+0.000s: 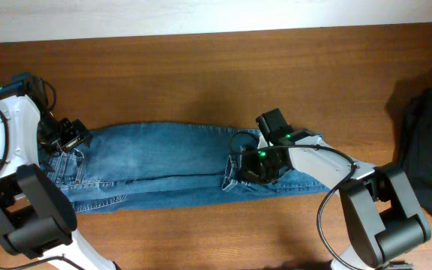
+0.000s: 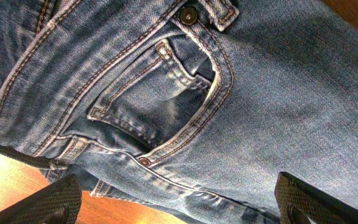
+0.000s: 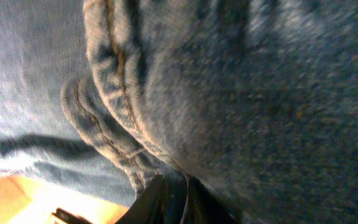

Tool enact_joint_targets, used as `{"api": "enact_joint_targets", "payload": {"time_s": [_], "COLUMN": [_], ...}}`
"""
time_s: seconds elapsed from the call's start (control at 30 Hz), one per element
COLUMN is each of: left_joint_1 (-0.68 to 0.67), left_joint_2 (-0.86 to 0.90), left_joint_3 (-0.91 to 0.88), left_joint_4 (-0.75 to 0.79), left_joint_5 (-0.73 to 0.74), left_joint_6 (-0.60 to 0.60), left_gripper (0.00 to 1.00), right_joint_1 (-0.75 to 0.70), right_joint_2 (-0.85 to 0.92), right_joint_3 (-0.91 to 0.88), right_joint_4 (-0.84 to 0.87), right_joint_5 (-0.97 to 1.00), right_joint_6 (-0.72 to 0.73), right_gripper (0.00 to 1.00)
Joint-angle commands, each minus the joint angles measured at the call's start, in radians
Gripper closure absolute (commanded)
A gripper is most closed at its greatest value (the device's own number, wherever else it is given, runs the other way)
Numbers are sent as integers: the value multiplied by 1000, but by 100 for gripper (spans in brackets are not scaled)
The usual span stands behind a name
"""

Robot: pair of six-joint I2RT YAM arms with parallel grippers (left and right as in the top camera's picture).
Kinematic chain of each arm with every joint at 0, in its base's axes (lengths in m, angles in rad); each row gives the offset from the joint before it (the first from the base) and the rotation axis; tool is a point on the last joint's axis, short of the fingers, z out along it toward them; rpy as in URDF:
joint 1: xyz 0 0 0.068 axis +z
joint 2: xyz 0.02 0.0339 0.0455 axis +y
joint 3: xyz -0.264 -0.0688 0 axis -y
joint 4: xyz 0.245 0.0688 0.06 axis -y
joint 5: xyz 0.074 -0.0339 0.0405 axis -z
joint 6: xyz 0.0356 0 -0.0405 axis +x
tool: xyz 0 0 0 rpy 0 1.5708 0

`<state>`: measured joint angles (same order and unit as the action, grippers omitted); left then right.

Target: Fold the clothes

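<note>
Jeans (image 1: 163, 165) lie across the table (image 1: 201, 67). Left gripper (image 1: 66, 139) hangs over the waist, jaws spread wide, holding nothing. Right gripper (image 1: 250, 166) touches the leg; its jaws stand nearly shut.

Jeans (image 1: 163, 165): medium-blue denim cloth, matt, coarse twill weave up close, paler faded patches, tan thread stitching. Waistband button (image 2: 189, 14): dark metal, slight shine. Pocket rivet (image 2: 144, 162): coppery metal. Hem (image 3: 104, 134): thick, rough. Surface (image 1: 201, 67): brown wood grain, smooth, faint sheen. Left fingers (image 2: 48, 202): black pads, fine cross-hatched texture. Dark cloth (image 1: 430, 150), right edge of surface: matt black.
</note>
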<state>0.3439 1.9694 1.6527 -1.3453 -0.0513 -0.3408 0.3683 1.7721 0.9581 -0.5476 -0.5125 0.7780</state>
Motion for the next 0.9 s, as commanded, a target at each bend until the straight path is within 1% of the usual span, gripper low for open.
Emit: {"api": "enact_joint_targets", "payload": {"time_s": [0.0,0.07,0.1,0.13,0.17,0.27,0.3,0.47,0.5,0.53,0.6,0.63,0.7,0.8,0.87], "left_joint_1": [6,6,6,6,6,6,6,6,6,6,6,6,6,6,6], "left_joint_2": [-2,-2,-2,-2,-2,-2,-2,-2,-2,-2,-2,-2,-2,-2,-2], "left_joint_3": [-2,-2,-2,-2,-2,-2,-2,-2,-2,-2,-2,-2,-2,-2,-2], "left_joint_4": [-1,-1,-1,-1,-1,-1,0,3,4,5,7,7,6,5,3], "left_joint_5": [11,11,11,11,11,11,10,10,10,10,10,10,11,10,10], "left_joint_6": [-3,-3,-3,-3,-3,-3,-3,-3,-3,-3,-3,-3,-3,-3,-3], "left_gripper": [1,1,1,1,1,1,1,1,1,1,1,1,1,1,1], "right_joint_1": [1,-1,-2,-5,-6,-8,-9,-11,-11,-11,-16,-22,-45,-106,-165], "right_joint_2": [10,10,10,9,7,-10,-20,-81,-95,-104,-119,-122,-123,-123,-123], "right_joint_3": [-6,-5,-3,2,10,51,71,229,274,312,405,450,531,592,595], "right_joint_4": [24,33,32,32,32,-7,-34,-220,-270,-314,-418,-471,-574,-695,-755], "right_joint_5": [99,98,98,98,99,107,110,185,217,251,343,388,460,521,520], "right_joint_6": [69,68,67,48,13,-81,-103,-238,-272,-292,-327,-339,-360,-377,-441], "right_gripper": [83,88,92,95,96,95,93,85,80,72,34,18,2,1,1]}}
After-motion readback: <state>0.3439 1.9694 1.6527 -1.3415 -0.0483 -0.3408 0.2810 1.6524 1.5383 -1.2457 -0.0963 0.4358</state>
